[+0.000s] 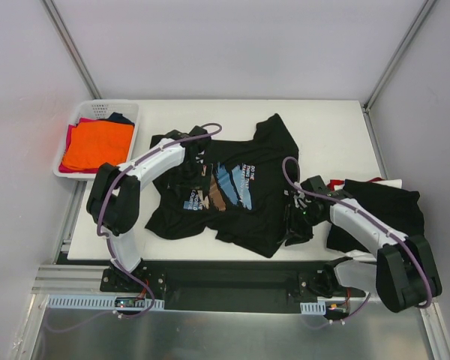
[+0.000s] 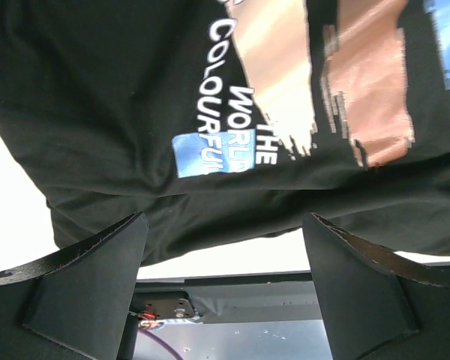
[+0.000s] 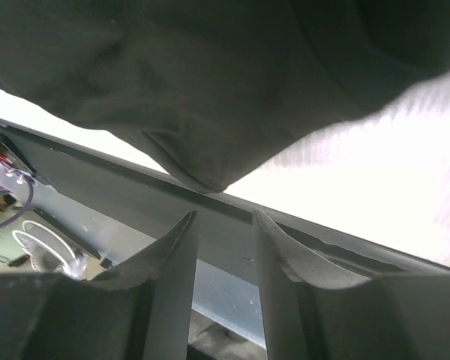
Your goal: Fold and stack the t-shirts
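A black t-shirt (image 1: 240,196) with blue, tan and brown brush-stroke print and white text lies spread, somewhat rumpled, in the middle of the white table (image 1: 330,127). My left gripper (image 1: 189,171) hovers over its left part. In the left wrist view the left gripper (image 2: 225,251) is wide open and empty, with the printed shirt (image 2: 135,112) just beyond its fingers (image 2: 97,285). My right gripper (image 1: 294,219) is at the shirt's near right hem. In the right wrist view the right gripper (image 3: 223,216) has its jaws narrowly apart, and a hem corner (image 3: 206,169) lies just past the tips, outside them.
A white lattice basket (image 1: 70,127) at the far left holds orange (image 1: 97,144), red and dark shirts. A heap of black shirts (image 1: 379,208) lies at the table's right edge beside my right arm. The near table edge and a black rail (image 1: 225,279) run close below both grippers.
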### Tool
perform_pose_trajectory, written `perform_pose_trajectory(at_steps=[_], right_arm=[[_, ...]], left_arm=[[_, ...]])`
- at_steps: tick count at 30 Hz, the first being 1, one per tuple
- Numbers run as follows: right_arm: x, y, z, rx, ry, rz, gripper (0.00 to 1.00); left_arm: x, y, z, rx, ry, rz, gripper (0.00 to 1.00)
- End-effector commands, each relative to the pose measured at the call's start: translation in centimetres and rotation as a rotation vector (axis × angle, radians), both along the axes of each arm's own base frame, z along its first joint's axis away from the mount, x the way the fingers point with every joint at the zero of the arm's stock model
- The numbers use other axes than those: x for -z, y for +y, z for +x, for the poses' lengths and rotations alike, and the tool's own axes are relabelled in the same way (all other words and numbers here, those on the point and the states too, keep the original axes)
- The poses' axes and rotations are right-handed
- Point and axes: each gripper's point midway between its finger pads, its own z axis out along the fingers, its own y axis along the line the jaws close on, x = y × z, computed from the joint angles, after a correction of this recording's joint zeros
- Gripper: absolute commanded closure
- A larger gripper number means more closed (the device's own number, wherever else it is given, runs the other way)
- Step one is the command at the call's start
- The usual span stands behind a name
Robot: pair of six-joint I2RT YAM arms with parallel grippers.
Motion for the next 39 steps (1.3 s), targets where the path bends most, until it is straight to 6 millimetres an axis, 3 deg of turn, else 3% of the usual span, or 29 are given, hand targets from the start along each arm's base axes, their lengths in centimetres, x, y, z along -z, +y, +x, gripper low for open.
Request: perform_pose_trajectory(at_steps=[1, 3, 5, 7, 8, 9, 11, 12, 13, 15, 17, 21, 23, 25, 31, 39], right_arm=[[-0.7, 1.0, 2.7, -0.012, -0.046, -0.021, 0.65], [-0.7, 1.2, 4.1, -0.017, -0.067, -0.037, 0.74], [-1.3, 1.9, 6.8, -0.022, -0.099, -0.047, 0.97], [-1.1, 2.5, 9.1, -0.027, -0.1, -0.061, 0.99], [-2.6, 3.5, 11.6, -0.03, -0.154, -0.038, 0.99], [-3.1, 4.1, 12.9, -0.036, -0.163, -0.022, 0.99], [-4.0, 5.4, 16.3, -0.033, -0.178, 0.005, 0.99], [-4.3, 6.0, 16.8, -0.039, -0.171, 0.026, 0.99], [-4.5, 6.1, 17.4, -0.036, -0.168, 0.033, 0.99], [-5.1, 6.6, 18.6, -0.041, -0.18, 0.036, 0.99], [-5.2, 6.2, 18.5, -0.05, -0.182, 0.014, 0.99], [-4.2, 2.0, 18.8, 0.011, -0.215, -0.235, 0.99], [-3.9, 1.1, 19.0, 0.049, -0.22, -0.289, 0.99], [-3.3, 1.4, 19.8, 0.072, -0.221, -0.289, 0.99], [-1.5, 5.3, 21.5, 0.038, -0.149, -0.166, 0.99], [0.7, 7.2, 23.5, 0.011, -0.102, -0.106, 0.99]], left_arm=[[-1.8, -1.2, 0.9, 0.029, -0.038, -0.05, 0.15], [-1.0, -1.4, 1.4, 0.024, -0.02, -0.04, 0.19], [-0.3, -1.6, 1.9, 0.019, -0.006, -0.031, 0.33], [-1.1, -2.1, 3.5, 0.011, -0.046, -0.041, 0.41], [-1.1, -2.3, 4.4, 0.007, -0.06, -0.035, 0.48], [-1.4, -2.1, 5.4, -0.008, -0.08, -0.037, 0.63], [-2.4, -2.4, 7.8, -0.035, -0.11, -0.043, 0.79], [-2.5, -1.3, 9.1, -0.066, -0.128, -0.012, 1.0], [-3.3, -0.5, 10.3, -0.092, -0.151, 0.019, 1.0], [-2.1, 0.8, 11.3, -0.142, -0.118, 0.051, 1.0], [-1.9, 2.9, 12.8, -0.214, -0.111, 0.054, 1.0], [-2.0, 6.2, 14.0, -0.298, -0.118, 0.064, 1.0], [-1.1, 7.2, 14.0, -0.312, -0.099, 0.075, 1.0], [-0.1, 7.4, 14.2, -0.308, -0.088, 0.063, 1.0], [2.3, 5.5, 14.3, -0.317, -0.029, -0.034, 1.0], [4.6, 3.2, 16.6, -0.282, -0.028, -0.149, 1.0]])
